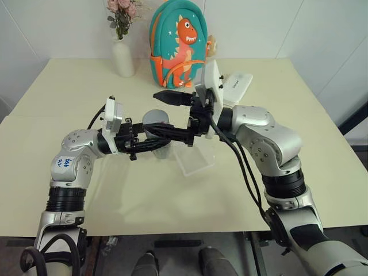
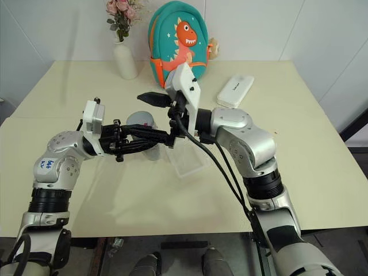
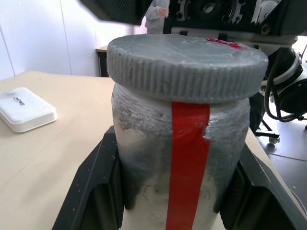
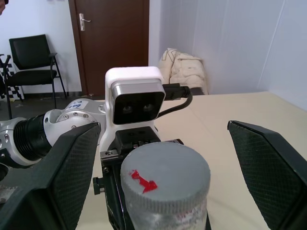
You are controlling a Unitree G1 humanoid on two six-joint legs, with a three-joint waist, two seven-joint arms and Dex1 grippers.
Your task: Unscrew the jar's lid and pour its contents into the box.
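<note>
Clamped on the jar (image 3: 184, 143), the left jaws are squeezing its body from both sides, one black finger (image 3: 96, 191) pressing each flank below the lid (image 3: 187, 64). Left gripper (image 1: 150, 142) is holding the jar upright above the desk (image 1: 69, 98), over its middle. Lid is sitting on the jar's mouth, its ribbed grey rim overhanging the neck and a small red mark (image 4: 143, 180) showing on top. A red strip is running down the jar's frosted side. The contents cannot be made out through the wall.

Right jaws are standing wide apart, one finger (image 4: 62, 172) on each side of the lid and clear of it, not touching. Right gripper (image 1: 172, 115) is reaching in from the robot's right toward the jar, one finger passing above the lid and the other lower, beside the left fingers.

Box (image 1: 195, 158) is lying on the desk just past the jar, toward the robot's right, partly hidden behind the right wrist; its clear walls are hard to trace.

Farther out, a white case (image 2: 234, 91) is lying nearer the desk's far edge on the right. A dinosaur backpack (image 1: 178, 43) is standing at the middle of the far edge, and a white vase (image 1: 122, 57) with pink flowers is standing just left of it.
</note>
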